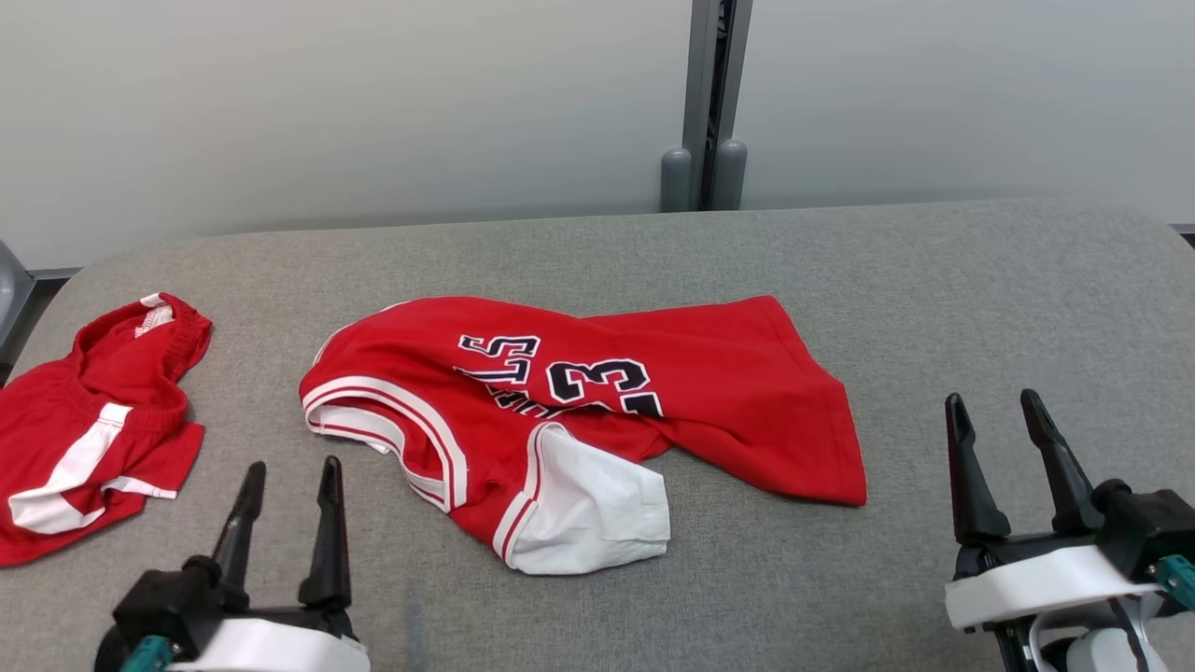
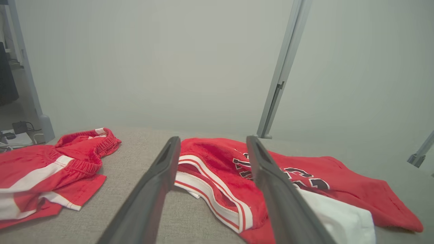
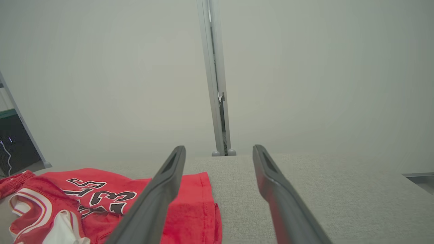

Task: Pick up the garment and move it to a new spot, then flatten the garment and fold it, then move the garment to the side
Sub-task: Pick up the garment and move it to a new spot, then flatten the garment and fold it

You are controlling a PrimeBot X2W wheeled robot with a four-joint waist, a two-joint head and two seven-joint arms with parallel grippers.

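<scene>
Seemingly, left pincer (image 1: 291, 465) and right pincer (image 1: 991, 398) gape empty near the jersey (image 1: 728, 392).

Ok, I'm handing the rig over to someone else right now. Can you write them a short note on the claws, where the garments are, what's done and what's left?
Left claw: open, empty, just short of the jersey's near armhole.
Right claw: open, empty, to the right of the jersey's hem and apart from it.
Red 23 jersey: crumpled mid-table on the grey table, with white fabric sticking out on the near side.
Red shorts: bunched at the table's left edge.
Done: nothing to see yet; the jersey is not gripped.
Left: pick it up, move it, flatten, fold, set it aside.
</scene>
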